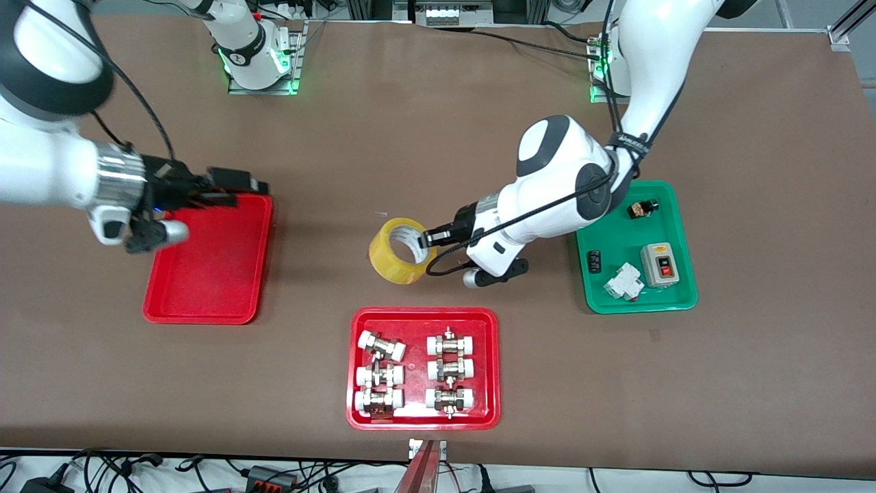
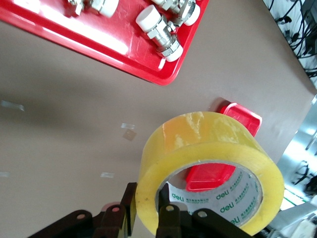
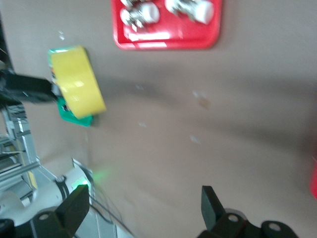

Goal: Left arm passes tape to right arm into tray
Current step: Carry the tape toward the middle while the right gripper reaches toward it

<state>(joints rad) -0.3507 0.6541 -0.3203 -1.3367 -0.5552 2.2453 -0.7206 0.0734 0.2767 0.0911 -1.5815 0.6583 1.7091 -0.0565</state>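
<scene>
The left arm's black gripper is closed on the roll of yellowish translucent packing tape with a white inner core; one finger is inside the core and the other is outside the roll wall. The tape is held in the air, tilted on its edge, over the brown table. It is over the table between the plain red rectangular plastic tray and the green plastic tray with small electrical parts, just above the red tray with white-and-metal pipe fittings. The right arm's black gripper hangs over the plain red tray's edge, its fingers wide apart and holding nothing.
</scene>
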